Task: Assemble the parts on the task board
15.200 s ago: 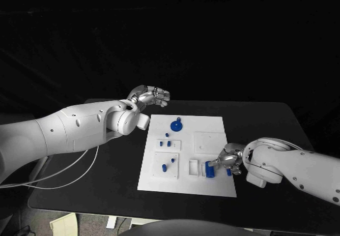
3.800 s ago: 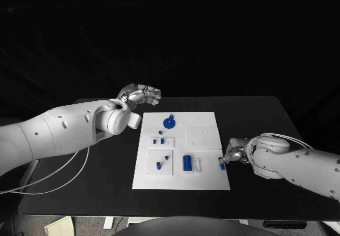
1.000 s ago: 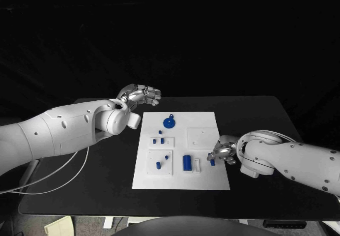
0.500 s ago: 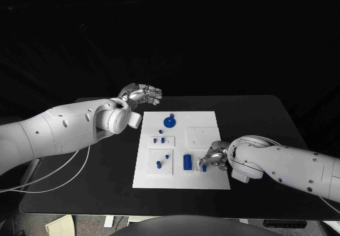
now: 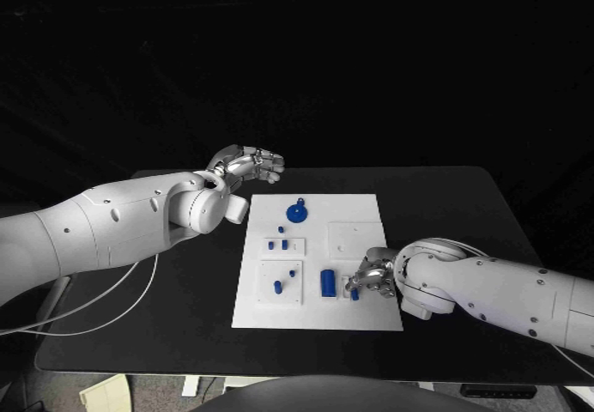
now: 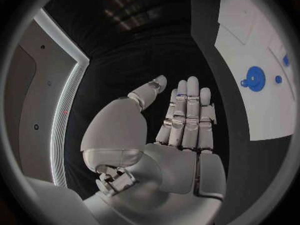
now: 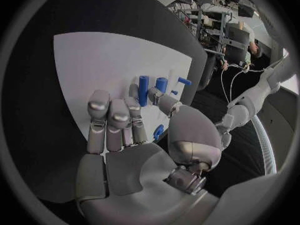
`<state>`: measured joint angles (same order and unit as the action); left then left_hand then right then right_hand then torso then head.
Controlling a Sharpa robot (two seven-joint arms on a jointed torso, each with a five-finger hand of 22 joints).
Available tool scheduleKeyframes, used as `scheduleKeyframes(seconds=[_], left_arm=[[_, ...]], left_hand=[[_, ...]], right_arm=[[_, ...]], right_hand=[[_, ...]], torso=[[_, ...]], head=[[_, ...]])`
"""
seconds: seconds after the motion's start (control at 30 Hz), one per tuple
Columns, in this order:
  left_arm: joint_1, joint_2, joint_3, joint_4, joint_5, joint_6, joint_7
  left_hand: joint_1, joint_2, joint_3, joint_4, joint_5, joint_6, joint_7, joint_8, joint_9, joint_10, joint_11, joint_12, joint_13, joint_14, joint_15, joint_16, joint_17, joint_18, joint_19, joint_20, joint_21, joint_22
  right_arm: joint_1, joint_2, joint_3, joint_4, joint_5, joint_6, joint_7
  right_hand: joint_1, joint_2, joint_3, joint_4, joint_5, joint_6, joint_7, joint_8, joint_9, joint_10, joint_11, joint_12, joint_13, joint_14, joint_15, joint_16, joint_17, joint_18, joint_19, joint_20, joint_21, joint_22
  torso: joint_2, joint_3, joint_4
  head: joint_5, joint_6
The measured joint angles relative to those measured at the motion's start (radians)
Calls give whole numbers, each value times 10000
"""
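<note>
the right hand [image 5: 372, 278] is hovering over the lower right part of the task board [image 5: 359, 211], pinching a small blue part [image 7: 159, 131] between thumb and a finger, just beside a blue cylinder [image 5: 327, 283] standing in the board near the frame's centre. the left hand [image 5: 248, 164] is hanging released at the upper left, off the board's far corner, fingers straight and grasping nothing.
</note>
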<state>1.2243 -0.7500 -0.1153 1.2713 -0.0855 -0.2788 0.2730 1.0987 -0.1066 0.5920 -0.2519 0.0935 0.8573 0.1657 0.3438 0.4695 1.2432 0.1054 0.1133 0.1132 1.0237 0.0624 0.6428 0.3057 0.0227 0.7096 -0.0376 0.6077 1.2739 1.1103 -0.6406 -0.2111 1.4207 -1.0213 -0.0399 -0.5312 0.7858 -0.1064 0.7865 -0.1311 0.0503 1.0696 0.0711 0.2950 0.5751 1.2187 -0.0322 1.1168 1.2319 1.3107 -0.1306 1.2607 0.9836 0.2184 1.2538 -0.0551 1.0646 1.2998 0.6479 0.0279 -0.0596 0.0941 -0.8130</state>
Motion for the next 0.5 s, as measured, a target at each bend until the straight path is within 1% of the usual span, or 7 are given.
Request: scheduleKeyframes(seconds=[0.33,0.5], left_arm=[[0,5,0,-3,0,3,-3],[0,6,0,-3,0,5,-5]], left_hand=[[0,0,0,0,0,0,0,0,-9,0,0,0,0,0,0,0,8,1,0,0,0,7],[0,0,0,0,0,0,0,0,-8,0,0,0,0,0,0,0,17,1,0,0,0,9]], right_arm=[[-16,154,2,-36,-96,-19,39],[-52,206,2,-161,-119,-13,45]], right_hand=[[0,0,0,0,0,4,-5,1,4,-1,1,0,-1,3,3,0,0,1,0,0,0,0],[0,0,0,0,0,13,-15,1,-30,-2,1,0,-1,4,5,0,0,1,0,0,0,-1]], torso=[[-1,-4,0],[-3,-5,0]], head=[[35,-13],[58,-26]])
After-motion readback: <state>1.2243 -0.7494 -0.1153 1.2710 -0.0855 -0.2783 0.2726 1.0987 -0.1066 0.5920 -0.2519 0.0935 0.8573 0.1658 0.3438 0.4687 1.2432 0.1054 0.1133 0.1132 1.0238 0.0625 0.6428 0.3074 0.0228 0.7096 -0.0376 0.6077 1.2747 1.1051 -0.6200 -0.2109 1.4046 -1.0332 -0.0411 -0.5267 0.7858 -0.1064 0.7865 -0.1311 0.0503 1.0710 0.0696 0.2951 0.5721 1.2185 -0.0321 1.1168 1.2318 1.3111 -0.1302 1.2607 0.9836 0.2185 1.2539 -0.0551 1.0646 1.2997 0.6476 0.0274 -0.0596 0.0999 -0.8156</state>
